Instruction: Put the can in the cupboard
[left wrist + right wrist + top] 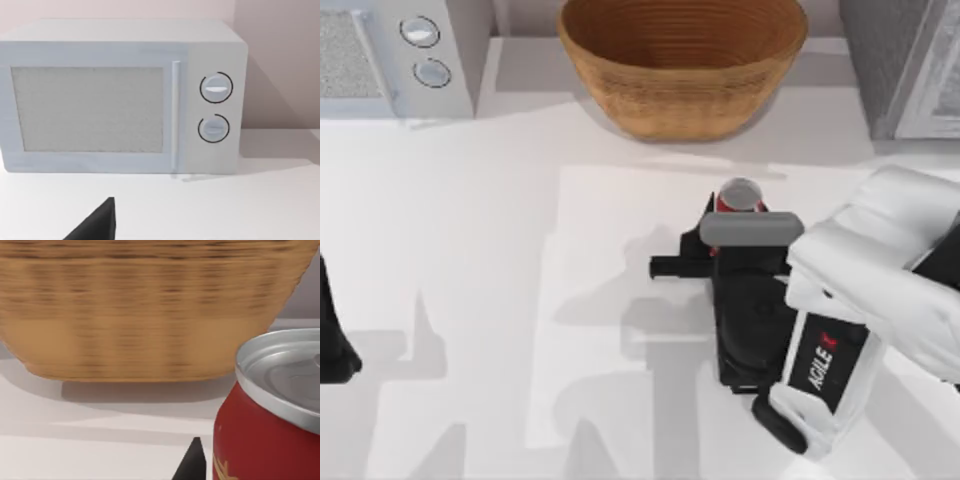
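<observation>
The right gripper (732,215) is level at the near side of the can (740,194) (upright, mid-table before the basket (682,62)); finger spread I cannot tell; centre squarely on the can's body before closing, keeping it upright; left arm (335,335) parked at the table's left edge.

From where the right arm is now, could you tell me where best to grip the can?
Probably round the red side wall of the can, below its silver rim. It stands upright, with the basket behind it, so come level from the near side, where the right gripper is.
</observation>
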